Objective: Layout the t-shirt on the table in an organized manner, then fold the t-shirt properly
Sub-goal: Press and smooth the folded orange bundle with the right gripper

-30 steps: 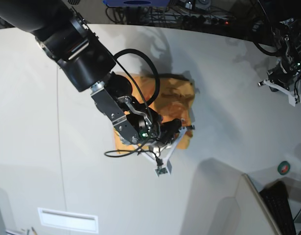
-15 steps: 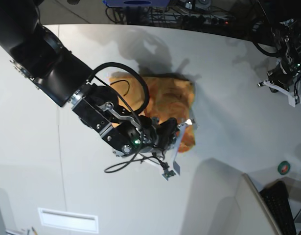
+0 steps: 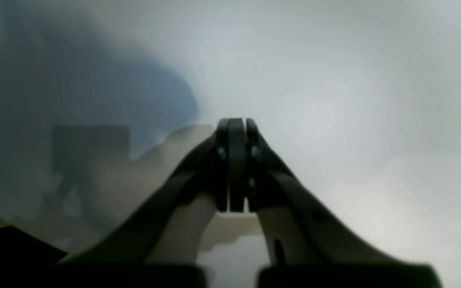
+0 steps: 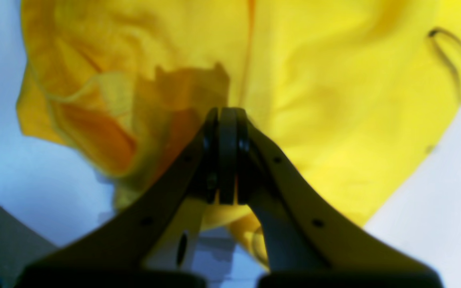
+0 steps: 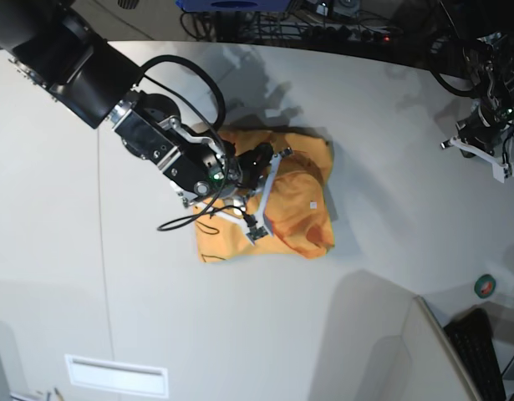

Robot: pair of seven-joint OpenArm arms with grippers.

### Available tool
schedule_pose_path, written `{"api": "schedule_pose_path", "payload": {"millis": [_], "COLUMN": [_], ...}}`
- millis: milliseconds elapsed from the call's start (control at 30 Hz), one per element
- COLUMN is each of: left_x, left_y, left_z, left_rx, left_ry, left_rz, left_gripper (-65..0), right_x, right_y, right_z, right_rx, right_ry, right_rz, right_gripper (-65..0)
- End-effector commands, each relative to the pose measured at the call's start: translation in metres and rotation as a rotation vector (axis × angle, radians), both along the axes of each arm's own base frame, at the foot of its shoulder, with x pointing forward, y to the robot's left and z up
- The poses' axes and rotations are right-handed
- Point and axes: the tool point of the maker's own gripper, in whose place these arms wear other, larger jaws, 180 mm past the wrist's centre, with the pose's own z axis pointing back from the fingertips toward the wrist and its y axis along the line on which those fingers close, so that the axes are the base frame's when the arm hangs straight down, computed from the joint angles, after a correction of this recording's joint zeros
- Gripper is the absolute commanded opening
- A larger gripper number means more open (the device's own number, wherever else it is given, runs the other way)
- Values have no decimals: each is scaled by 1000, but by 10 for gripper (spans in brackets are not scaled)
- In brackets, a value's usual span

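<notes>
The orange-yellow t-shirt [image 5: 294, 180] lies as a rumpled, roughly folded rectangle in the middle of the table [image 5: 382, 125], its small white tag [image 5: 311, 205] facing up. My right gripper [image 5: 255, 232] is shut and empty, tips over the shirt's middle and arm across its left half. In the right wrist view the shut right gripper [image 4: 227, 114] hangs over creased yellow t-shirt [image 4: 334, 100] with a thin black line [image 4: 450, 52]. My left gripper [image 5: 501, 173] is shut and empty, far right. The left wrist view shows that left gripper [image 3: 236, 124] over blurred table [image 3: 354, 100].
A green tape roll [image 5: 485, 286] and a dark keyboard [image 5: 478, 355] sit at the front right beside a pale slanted panel [image 5: 382, 351]. A white label [image 5: 114, 374] lies front left. Cables [image 5: 323, 29] run along the far edge. A dark seam [image 5: 102, 251] crosses the left side.
My right arm has swung away from the shirt's front right corner toward the far left, uncovering the shirt's right and front parts. The left arm has not moved.
</notes>
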Motion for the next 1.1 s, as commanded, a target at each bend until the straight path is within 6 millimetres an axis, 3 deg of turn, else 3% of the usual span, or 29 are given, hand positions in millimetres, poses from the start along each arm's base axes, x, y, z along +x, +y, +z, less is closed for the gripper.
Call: {"api": "schedule_pose_path", "payload": {"millis": [0, 200, 367, 433, 533, 700, 800, 933, 1067], "left_x": [9, 9, 11, 14, 13, 10, 11, 14, 15], "left_y": [9, 10, 11, 12, 15, 23, 22, 20, 19], "left_z": [14, 14, 15, 18, 19, 23, 22, 23, 23], "left_rx": [31, 31, 33, 42, 45, 60, 59, 56, 56], "left_ry": [-37, -36, -41, -45, -47, -42, -40, -47, -48], "left_rz": [-5, -5, -5, -6, 1, 0, -5, -8, -9], "left_gripper": [-650, -650, -650, -650, -650, -650, -650, -650, -650], "right_x": [7, -35, -73, -76, -59, 14, 50, 82, 93], "right_y": [19, 64, 96, 101, 98, 66, 52, 56, 68], "right_z": [19, 33, 33, 38, 56, 78, 74, 61, 43], "right_rx": [57, 108, 113, 122, 160, 186, 147, 120, 100], "right_ry": [-39, -50, -39, -50, -69, -120, -168, -209, -197], "right_rz": [15, 172, 302, 320, 269, 69, 19, -25, 4], "right_gripper": [-650, -650, -650, -650, -650, -650, -650, -650, -650]}}
